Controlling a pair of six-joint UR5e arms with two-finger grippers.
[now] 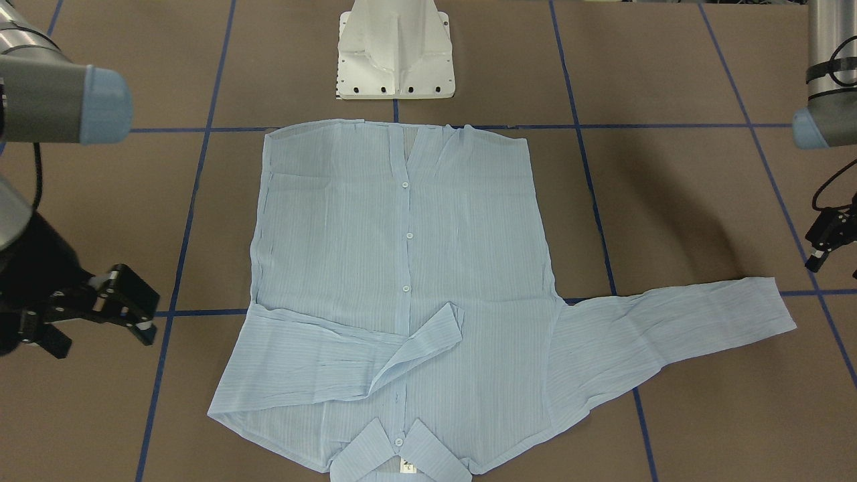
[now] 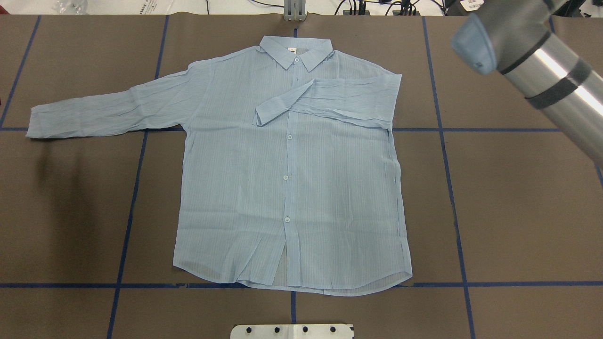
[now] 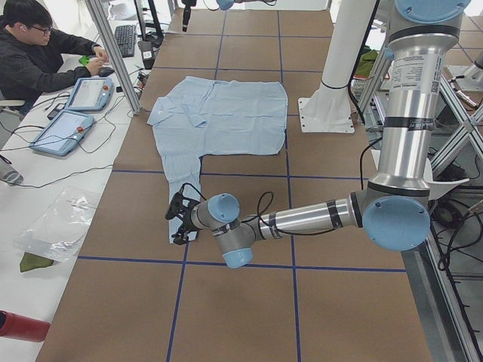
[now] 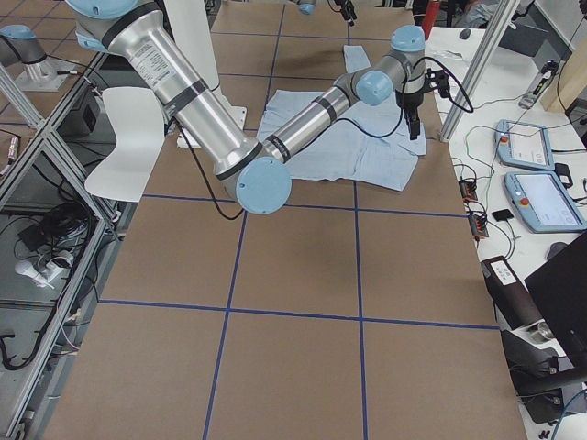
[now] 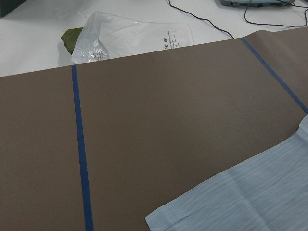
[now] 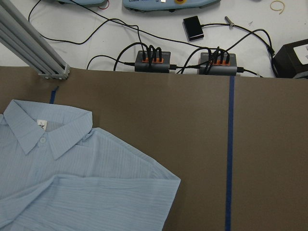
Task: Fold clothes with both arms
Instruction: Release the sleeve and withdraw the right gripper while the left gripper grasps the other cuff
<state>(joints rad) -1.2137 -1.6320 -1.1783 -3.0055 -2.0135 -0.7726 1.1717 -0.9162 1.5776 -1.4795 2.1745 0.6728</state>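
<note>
Thin, light-blue, finely striped long-sleeved button-up shirt (image 2: 292, 188) is being seen lying flat mid-table, front up, buttoned. Its collar (image 2: 296, 52) is being pointed toward the operators' side, hem toward the robot base. The sleeve on robot's R (image 2: 339, 101) is being shown folded across the chest, cuff over the placket just below the collar. The sleeve on robot's L (image 2: 103, 110) is being shown stretched out flat on the table.

Black two-finger R gripper (image 1: 144, 311) is being held above the table just outside the folded-sleeve shoulder, apart from the fabric, fingers spread w/ nothing btw them. Black two-finger L gripper (image 3: 179, 219) is being held low near the stretched sleeve's cuff end, fingers spread.

Shirt is being carried by a brown paper-covered table w/ blue tape grid (image 2: 518, 212). White pedestal base (image 1: 395, 53) is being seen just beyond the hem. Person in dark top (image 3: 38, 60) is being seen seated at a white bench alongside, near two blue-edged tablets (image 3: 75, 113).
</note>
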